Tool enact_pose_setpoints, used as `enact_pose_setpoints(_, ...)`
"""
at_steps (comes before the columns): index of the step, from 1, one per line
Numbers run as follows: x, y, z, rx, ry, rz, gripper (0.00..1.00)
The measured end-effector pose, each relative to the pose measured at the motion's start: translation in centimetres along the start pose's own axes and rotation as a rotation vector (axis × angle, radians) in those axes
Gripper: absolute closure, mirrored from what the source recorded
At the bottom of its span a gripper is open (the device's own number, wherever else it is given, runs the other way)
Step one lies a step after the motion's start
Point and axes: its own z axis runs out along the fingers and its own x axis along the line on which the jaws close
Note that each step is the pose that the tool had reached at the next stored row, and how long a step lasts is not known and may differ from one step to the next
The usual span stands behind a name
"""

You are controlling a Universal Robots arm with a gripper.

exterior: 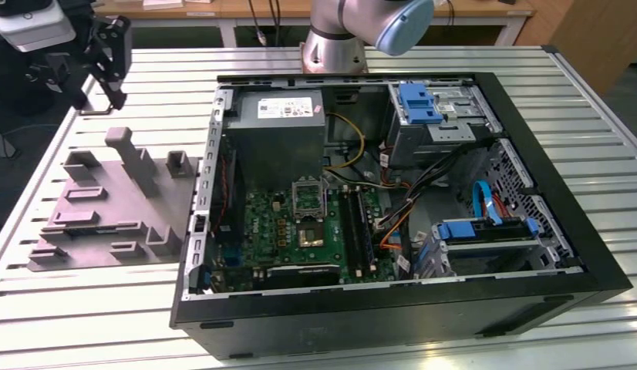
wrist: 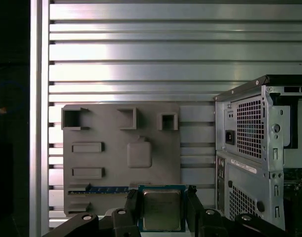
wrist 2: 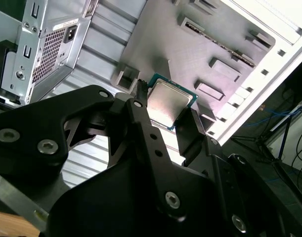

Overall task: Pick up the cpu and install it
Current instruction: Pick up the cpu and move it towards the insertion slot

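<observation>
Gripping the cpu [wrist: 162,213] by two opposite edges, gripper [wrist: 162,203] closed on it, above the grey fixture [wrist: 111,131] on the desk [wrist: 141,49], at the exterior view's left of the open computer case [exterior: 401,193].

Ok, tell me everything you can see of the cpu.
The cpu is a small flat square chip: a dull silver metal lid on a thin teal-green board that shows as a rim around it. The gripper is shut on it, with a black finger pressing on each of two opposite edges and the lid facing both wrist cameras. It hangs in the air, touching nothing else, with the grey fixture and slatted table behind it.
</observation>
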Motion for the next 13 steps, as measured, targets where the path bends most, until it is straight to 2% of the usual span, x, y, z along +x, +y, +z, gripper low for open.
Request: enact_pose_setpoints(13,-0.61,0.01,0.01,0.0,0.0,0.0,0.53)
